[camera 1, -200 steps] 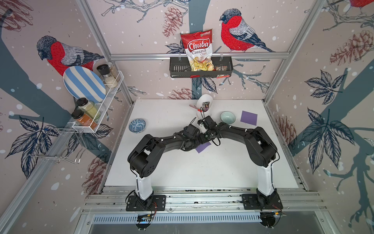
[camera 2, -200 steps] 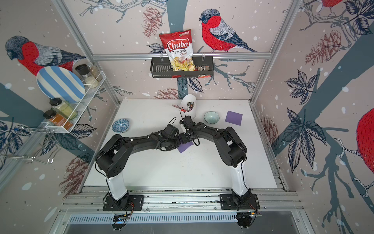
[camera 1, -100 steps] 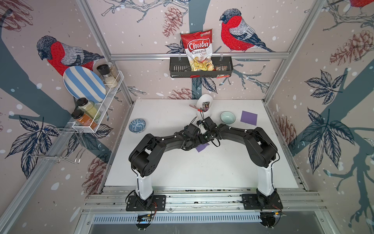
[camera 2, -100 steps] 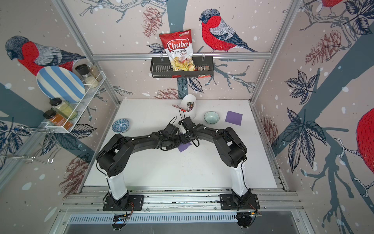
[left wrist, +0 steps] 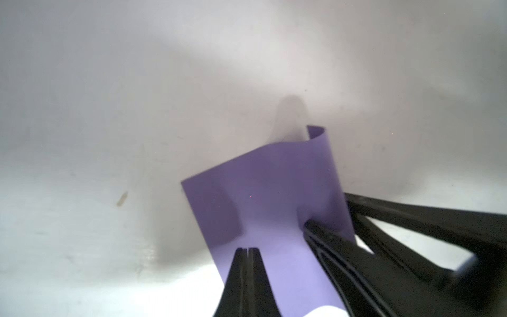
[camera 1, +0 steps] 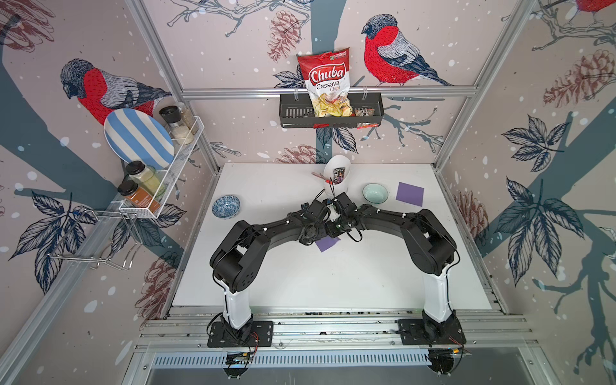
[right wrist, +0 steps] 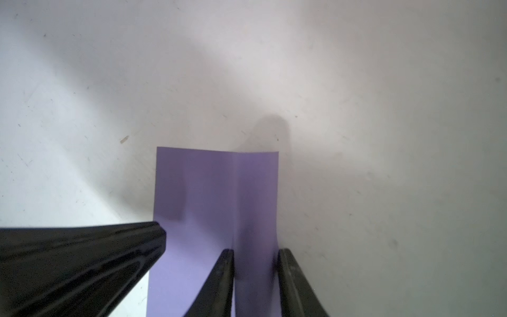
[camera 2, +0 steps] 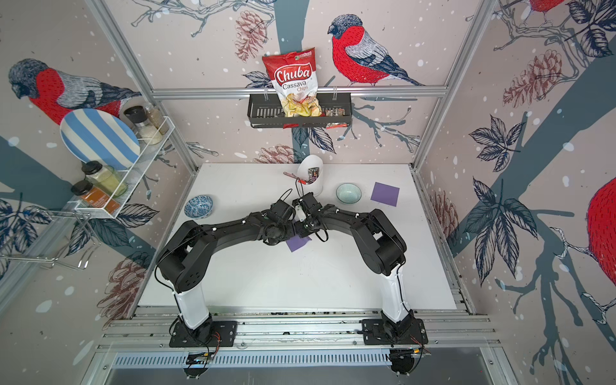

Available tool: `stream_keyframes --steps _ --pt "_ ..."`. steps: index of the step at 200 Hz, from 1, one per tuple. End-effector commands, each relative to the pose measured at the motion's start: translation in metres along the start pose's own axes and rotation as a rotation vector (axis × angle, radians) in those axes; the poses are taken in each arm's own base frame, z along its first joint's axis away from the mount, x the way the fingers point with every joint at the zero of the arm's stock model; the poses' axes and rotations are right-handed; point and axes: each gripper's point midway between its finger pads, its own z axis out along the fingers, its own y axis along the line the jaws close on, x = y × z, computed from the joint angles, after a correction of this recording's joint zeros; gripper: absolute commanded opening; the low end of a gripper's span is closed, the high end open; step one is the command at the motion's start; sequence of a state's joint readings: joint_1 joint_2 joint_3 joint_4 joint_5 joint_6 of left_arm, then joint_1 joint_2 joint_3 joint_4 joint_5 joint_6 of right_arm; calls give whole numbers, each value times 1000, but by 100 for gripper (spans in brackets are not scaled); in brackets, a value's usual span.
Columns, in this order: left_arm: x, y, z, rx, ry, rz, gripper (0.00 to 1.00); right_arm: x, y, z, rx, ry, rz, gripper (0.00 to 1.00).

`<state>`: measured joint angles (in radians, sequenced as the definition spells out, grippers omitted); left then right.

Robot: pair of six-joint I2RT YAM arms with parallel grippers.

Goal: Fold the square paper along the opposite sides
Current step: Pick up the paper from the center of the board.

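Observation:
A purple square paper (camera 1: 328, 244) (camera 2: 297, 243) lies mid-table, mostly hidden under both wrists, which meet above it in both top views. In the left wrist view the paper (left wrist: 263, 192) curls upward along one side. My left gripper (left wrist: 248, 249) is shut with its tips a little above the sheet. The right gripper's fingers (left wrist: 329, 247) straddle the raised side. In the right wrist view the paper (right wrist: 208, 186) shows a bend line. My right gripper (right wrist: 256, 251) has its jaws apart, with the lifted strip between them.
A second purple sheet (camera 1: 410, 194) lies flat at the back right. Next to it is a pale green bowl (camera 1: 375, 193). A white cup (camera 1: 337, 173) stands behind the wrists. A blue patterned bowl (camera 1: 226, 206) sits at the back left.
Both wrists have stayed together over the paper with only slight shifts. A little less of the sheet shows beneath them now.

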<state>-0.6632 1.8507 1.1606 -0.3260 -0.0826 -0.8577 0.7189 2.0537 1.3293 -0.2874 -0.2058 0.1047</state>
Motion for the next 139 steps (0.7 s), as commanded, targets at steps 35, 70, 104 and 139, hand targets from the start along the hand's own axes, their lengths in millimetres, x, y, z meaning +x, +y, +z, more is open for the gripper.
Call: stream_keyframes --steps 35,70,104,139 --pt "-28 -8 -24 9 -110 63 0 58 2 2 -26 210 65 32" --pt "-70 -20 -79 65 -296 102 0 48 4 -7 -52 171 73 30" --pt "-112 -19 -162 129 -559 118 0 39 11 -17 -97 131 90 28" --pt "-131 3 -230 170 -773 121 3 31 17 -24 -131 93 99 27"
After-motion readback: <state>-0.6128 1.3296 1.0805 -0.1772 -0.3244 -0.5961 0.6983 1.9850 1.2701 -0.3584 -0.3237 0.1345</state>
